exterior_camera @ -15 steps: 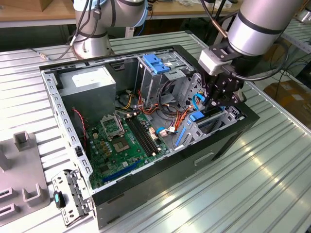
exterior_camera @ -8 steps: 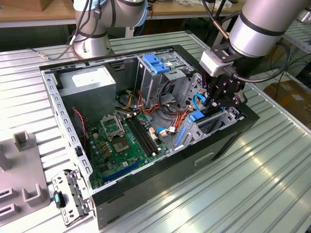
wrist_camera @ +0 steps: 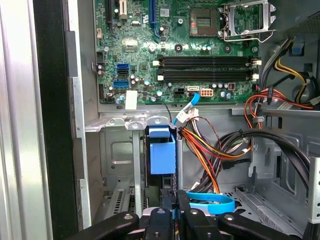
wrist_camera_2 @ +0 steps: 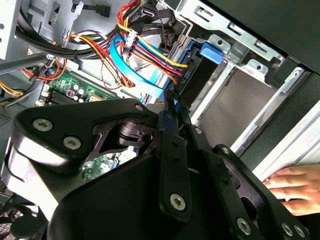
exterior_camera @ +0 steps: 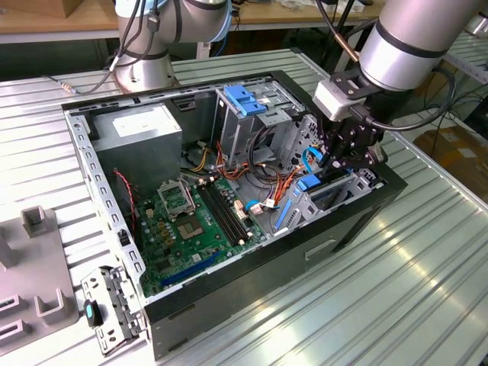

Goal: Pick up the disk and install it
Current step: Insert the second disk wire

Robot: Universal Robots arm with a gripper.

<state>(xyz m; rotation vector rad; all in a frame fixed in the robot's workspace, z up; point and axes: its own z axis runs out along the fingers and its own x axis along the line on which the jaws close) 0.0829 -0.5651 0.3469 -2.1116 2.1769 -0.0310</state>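
Leftmost in the exterior view, the grey power-supply box sits in the open computer case, then the motherboard and the blue-topped drive cage. Further right, the disk stands on edge in the front bay, apparently so its blue rails can slide down. Above it, the gripper has its fingers drawn narrow at the disk's end; whether they pinch it is unclear.

The pincer sits low in the case's corner on the exterior view's right, hemmed by the drive cage and a tangle of cables. Open room lies over the motherboard. A hand rests just outside the case wall.
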